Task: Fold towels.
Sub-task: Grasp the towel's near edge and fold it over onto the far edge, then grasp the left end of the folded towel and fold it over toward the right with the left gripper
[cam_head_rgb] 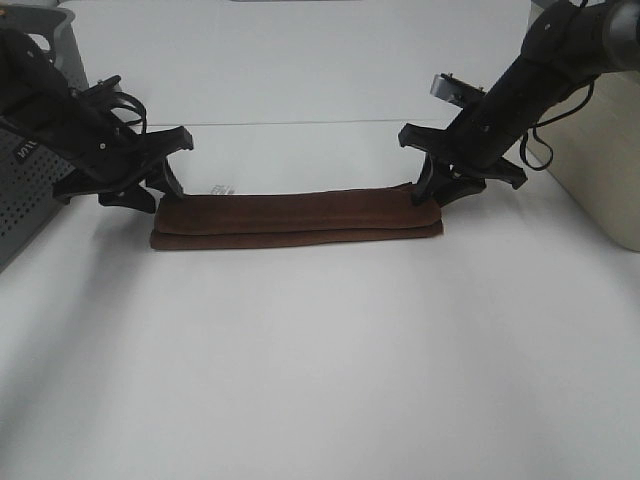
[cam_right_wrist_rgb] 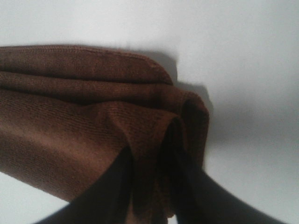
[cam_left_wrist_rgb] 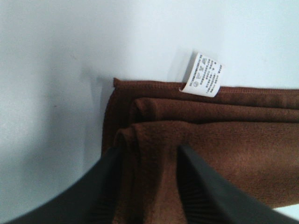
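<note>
The dark reddish-brown towel [cam_head_rgb: 300, 216] lies folded into a long narrow strip across the middle of the white table [cam_head_rgb: 320, 380]. Its white tag [cam_head_rgb: 222, 188] sticks out at the far left end and shows clearly in the left wrist view [cam_left_wrist_rgb: 203, 74]. My left gripper [cam_head_rgb: 165, 186] is at the towel's left end, with its fingers [cam_left_wrist_rgb: 208, 186] closed around a raised fold of the cloth [cam_left_wrist_rgb: 224, 140]. My right gripper [cam_head_rgb: 432, 190] is at the right end, with its fingers [cam_right_wrist_rgb: 117, 186] pinching the bunched top layers [cam_right_wrist_rgb: 70, 116].
A grey perforated box [cam_head_rgb: 25, 190] stands at the left edge behind the left arm. A beige container [cam_head_rgb: 600, 150] stands at the right edge beside the right arm.
</note>
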`<state>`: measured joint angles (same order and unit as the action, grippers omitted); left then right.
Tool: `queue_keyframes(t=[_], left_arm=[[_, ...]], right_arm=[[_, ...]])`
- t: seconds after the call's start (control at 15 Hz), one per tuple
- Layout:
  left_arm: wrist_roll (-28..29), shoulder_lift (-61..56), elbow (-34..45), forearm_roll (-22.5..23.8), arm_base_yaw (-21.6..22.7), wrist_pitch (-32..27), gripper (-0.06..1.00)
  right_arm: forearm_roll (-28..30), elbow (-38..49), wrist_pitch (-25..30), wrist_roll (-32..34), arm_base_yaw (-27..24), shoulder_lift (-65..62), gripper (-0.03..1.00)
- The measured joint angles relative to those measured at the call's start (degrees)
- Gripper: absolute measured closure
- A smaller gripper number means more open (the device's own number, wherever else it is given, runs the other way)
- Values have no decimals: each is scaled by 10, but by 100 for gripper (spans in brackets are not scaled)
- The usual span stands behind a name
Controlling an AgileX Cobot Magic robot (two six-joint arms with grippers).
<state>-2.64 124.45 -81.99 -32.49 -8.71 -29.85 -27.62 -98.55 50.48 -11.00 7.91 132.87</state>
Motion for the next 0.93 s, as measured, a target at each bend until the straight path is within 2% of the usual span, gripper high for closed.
queue_keyframes(t=[0.07,0.13,0.2,0.27,0.4,0.8,0.93], left_arm=[[-1,0,0,1,0,0,33],[-3,0,0,5,0,-2,27],[-6,0,0,7,0,-4,19],[-13,1,0,14,0,-4,18],[-19,3,0,16,0,-6,18],[-25,30,-5,-7,0,0,21],[-25,32,-5,-11,0,6,34]], right_arm=[[0,-1,0,0,0,-1,41],[0,-1,0,0,0,-2,32],[1,-1,1,0,0,-3,17],[4,-1,1,0,0,-5,9],[6,-1,5,0,0,-11,5],[6,-2,4,0,0,-14,4],[6,-2,1,0,0,-14,4]])
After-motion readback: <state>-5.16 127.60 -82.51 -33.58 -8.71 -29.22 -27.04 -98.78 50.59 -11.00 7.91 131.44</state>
